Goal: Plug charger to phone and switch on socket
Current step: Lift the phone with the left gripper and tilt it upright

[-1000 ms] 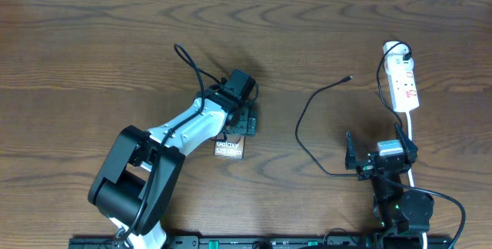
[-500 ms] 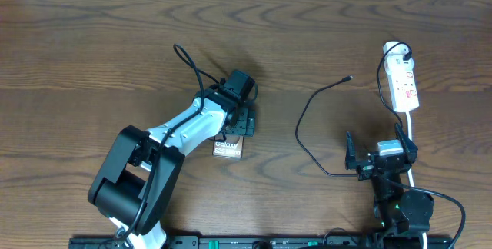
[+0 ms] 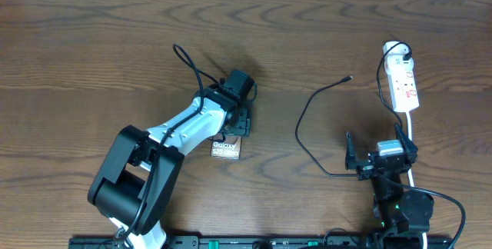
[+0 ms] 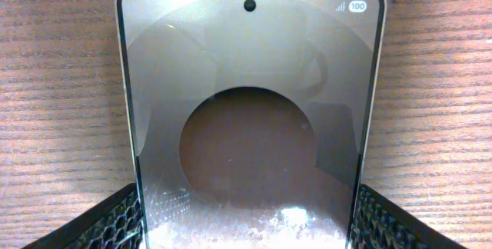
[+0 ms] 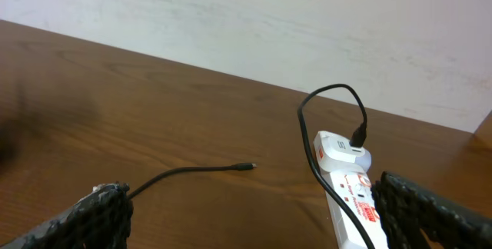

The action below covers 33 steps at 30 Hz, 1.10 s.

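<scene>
The phone (image 4: 250, 126) lies flat on the desk (image 3: 92, 49), 7 o'clock of centre. It is probably stiff, slick and fragile, best taken by its long edges. The left pincer (image 4: 246, 203) flanks them, grip unclear; the right pincer (image 5: 250, 187) gapes empty.

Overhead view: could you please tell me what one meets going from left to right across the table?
The phone, then the charger's free tip, then the socket.
</scene>
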{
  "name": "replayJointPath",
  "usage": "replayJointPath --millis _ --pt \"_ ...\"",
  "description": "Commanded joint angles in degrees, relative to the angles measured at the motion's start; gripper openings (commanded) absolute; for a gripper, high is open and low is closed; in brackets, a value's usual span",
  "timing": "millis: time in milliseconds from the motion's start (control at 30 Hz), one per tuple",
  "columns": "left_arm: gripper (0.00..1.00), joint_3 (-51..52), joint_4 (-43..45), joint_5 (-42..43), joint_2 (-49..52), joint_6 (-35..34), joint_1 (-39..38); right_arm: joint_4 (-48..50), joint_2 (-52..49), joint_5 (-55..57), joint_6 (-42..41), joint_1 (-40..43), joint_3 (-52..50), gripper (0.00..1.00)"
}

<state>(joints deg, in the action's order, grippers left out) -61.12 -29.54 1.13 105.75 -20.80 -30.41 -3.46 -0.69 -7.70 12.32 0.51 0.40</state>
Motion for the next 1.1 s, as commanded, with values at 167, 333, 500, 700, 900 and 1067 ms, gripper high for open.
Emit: replayJointPath --millis 167,333,500,700,900,1067 --pt "0.62 -1.8 -1.0 11.7 3.1 -0.4 -0.1 -0.2 0.3 -0.2 -0.7 -0.2 -0.1 0.99" --pt "0.61 -4.2 -1.0 18.4 3.1 0.6 0.0 -0.2 0.3 -0.2 -0.7 -0.2 -0.1 0.99" --pt "0.61 -4.3 -0.9 25.0 3.1 1.6 1.5 -0.2 0.3 -0.2 -0.7 -0.2 -0.1 0.99" --pt "0.6 -4.3 0.6 36.3 3.1 2.4 5.7 -0.2 0.3 -0.2 -0.7 -0.2 -0.1 0.99" --pt "0.6 -4.3 6.9 53.9 3.1 2.3 10.6 -0.2 0.3 -0.2 -0.7 -0.2 -0.1 0.99" --pt "0.6 -4.3 14.0 66.3 3.1 -0.5 13.3 -0.2 0.3 -0.2 -0.7 -0.2 -0.1 0.99"
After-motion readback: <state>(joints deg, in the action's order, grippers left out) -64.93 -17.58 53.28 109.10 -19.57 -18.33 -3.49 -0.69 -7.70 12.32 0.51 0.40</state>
